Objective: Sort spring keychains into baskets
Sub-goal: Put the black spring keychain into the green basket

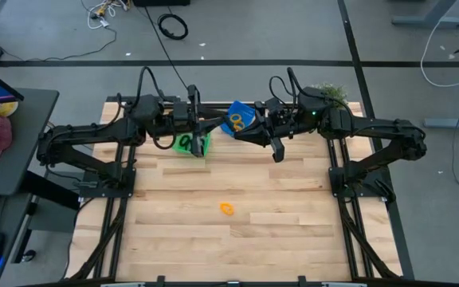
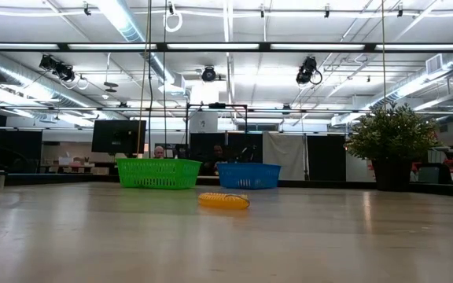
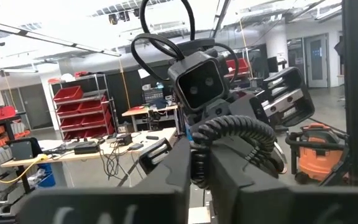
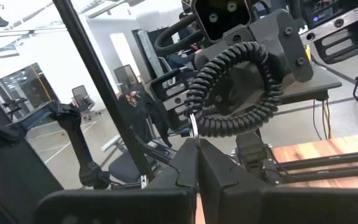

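Note:
One orange spring keychain (image 1: 226, 209) (image 2: 223, 200) lies flat on the table's middle. The green basket (image 1: 191, 144) (image 2: 159, 173) and the blue basket (image 1: 237, 119) (image 2: 248, 175) stand side by side near the far edge. Orange rings lie in the blue one and dark rings in the green one. Both arms reach in over the baskets, facing each other. My left gripper (image 1: 212, 127) (image 3: 201, 186) is shut on a black spring keychain (image 3: 229, 146). My right gripper (image 1: 253, 134) (image 4: 196, 168) is shut on a black spring keychain (image 4: 235, 93). Whether both hold one and the same coil I cannot tell. My left gripper pinches the black keychain between its two fingers where the coil's near end (image 3: 197, 168) runs down between them. The coiled loop stands out beyond the fingertips, lifted clear of the table. My right gripper pinches the black keychain at its metal ring end (image 4: 193, 130), between the two fingertips. The coiled loop stands beyond the fingers, clear of the table.
A potted plant (image 1: 329, 94) (image 2: 392, 145) stands at the table's far right corner, behind the right arm. The near half of the wooden table (image 1: 229, 247) holds only the orange keychain. People show in the room beyond the table.

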You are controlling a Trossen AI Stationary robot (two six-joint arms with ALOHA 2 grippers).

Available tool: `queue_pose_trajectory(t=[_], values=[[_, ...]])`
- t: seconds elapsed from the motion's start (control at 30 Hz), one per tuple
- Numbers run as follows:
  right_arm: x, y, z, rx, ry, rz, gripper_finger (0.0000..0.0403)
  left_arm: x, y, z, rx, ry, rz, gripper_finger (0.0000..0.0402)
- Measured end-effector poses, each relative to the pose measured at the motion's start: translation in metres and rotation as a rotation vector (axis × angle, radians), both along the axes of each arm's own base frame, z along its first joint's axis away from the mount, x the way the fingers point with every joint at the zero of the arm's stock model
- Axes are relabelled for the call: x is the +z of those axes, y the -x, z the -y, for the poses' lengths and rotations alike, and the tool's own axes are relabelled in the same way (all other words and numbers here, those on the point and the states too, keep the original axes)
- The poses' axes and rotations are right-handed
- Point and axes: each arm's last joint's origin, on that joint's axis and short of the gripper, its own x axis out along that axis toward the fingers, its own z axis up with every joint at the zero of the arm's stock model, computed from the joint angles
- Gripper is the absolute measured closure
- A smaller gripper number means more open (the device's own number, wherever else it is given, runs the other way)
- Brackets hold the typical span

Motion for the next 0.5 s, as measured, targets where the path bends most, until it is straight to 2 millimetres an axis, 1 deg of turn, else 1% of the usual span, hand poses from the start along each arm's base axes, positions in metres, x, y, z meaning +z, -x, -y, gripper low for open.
queue_pose_trajectory(t=[0.07,0.1,0.2,0.3,0.37,0.5], values=[[0.000,0.000,0.000,0.005,0.000,0.000,0.0385,0.000,0.000,0.000,0.005,0.001,0.000,0.0382],[0.000,0.000,0.000,0.007,0.000,-0.001,0.0376,0.000,0.000,0.000,0.009,0.002,0.000,0.0385],[0.000,0.000,-0.001,0.022,0.000,-0.003,0.0340,0.000,0.000,-0.001,0.016,0.003,0.000,0.0384],[-0.001,0.002,-0.001,0.050,-0.002,-0.021,0.0297,0.000,0.000,-0.001,0.035,0.008,0.000,0.0373],[-0.001,0.006,0.001,0.059,-0.005,-0.042,0.0266,0.000,0.000,-0.001,0.038,0.009,0.000,0.0370],[0.002,0.022,0.003,0.050,-0.013,-0.092,0.0213,0.003,0.008,0.000,0.044,-0.013,-0.020,0.0381]])
